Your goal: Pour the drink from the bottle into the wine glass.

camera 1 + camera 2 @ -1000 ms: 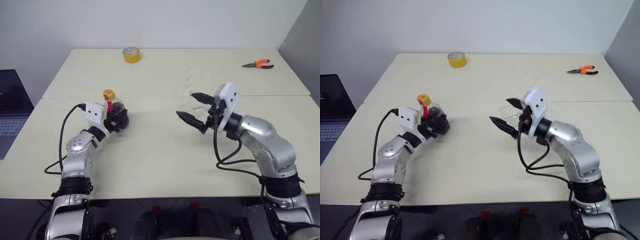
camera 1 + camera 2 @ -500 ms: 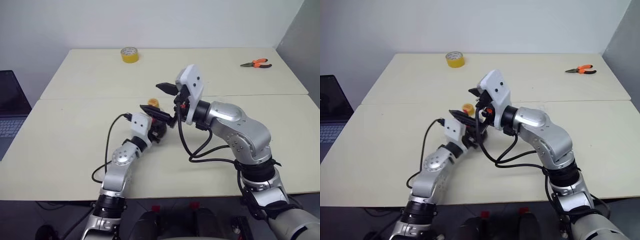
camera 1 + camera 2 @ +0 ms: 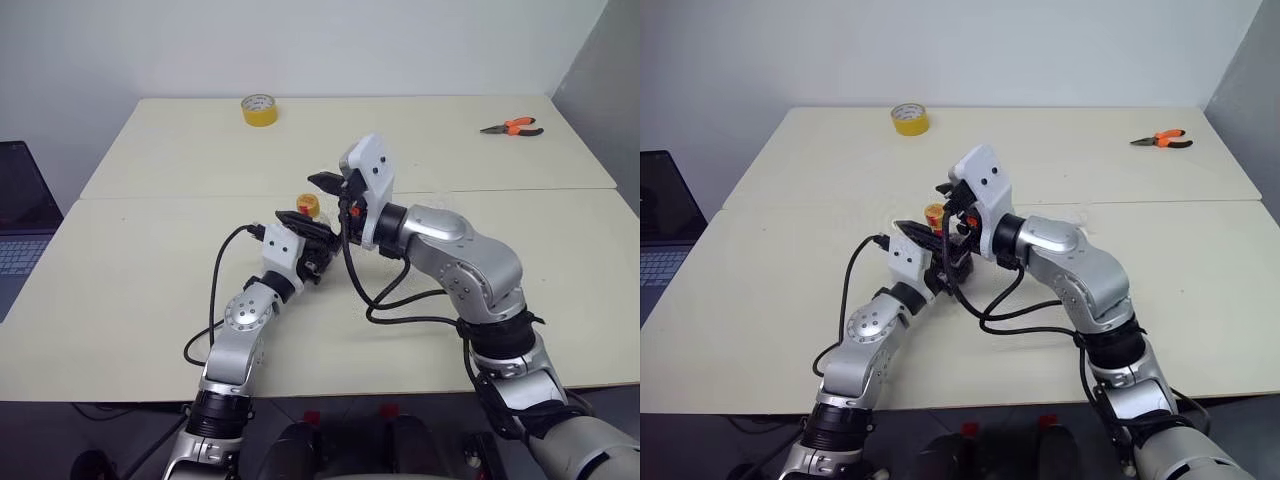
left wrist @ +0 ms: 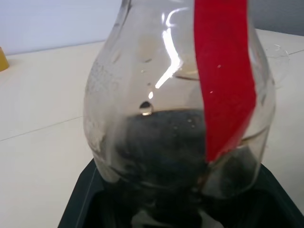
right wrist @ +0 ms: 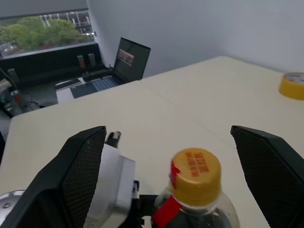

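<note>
My left gripper [image 3: 312, 258] is shut on the bulbous lower body of the bottle [image 4: 180, 95] and holds it upright just above the table [image 3: 150, 280]. The bottle carries a red label strip and a yellow cap [image 3: 307, 205]. Dark drink [image 4: 161, 142] fills its lower part. My right gripper [image 3: 309, 200] is open and level, one finger on either side of the cap, clear of it. In the right wrist view the cap [image 5: 195, 170] sits between the two wide-apart fingers [image 5: 80, 180]. The wine glass is hidden behind my right arm; a faint clear rim [image 4: 279, 53] shows past the bottle.
A yellow tape roll [image 3: 259, 109] lies at the far edge of the table. Orange-handled pliers [image 3: 514, 127] lie at the far right. A laptop [image 3: 18, 215] sits off the table's left side. A seam crosses the table between the two tabletops.
My left arm carried the bottle to the right, to the table's middle. My right gripper swung left, still open, and now brackets the yellow cap more closely.
</note>
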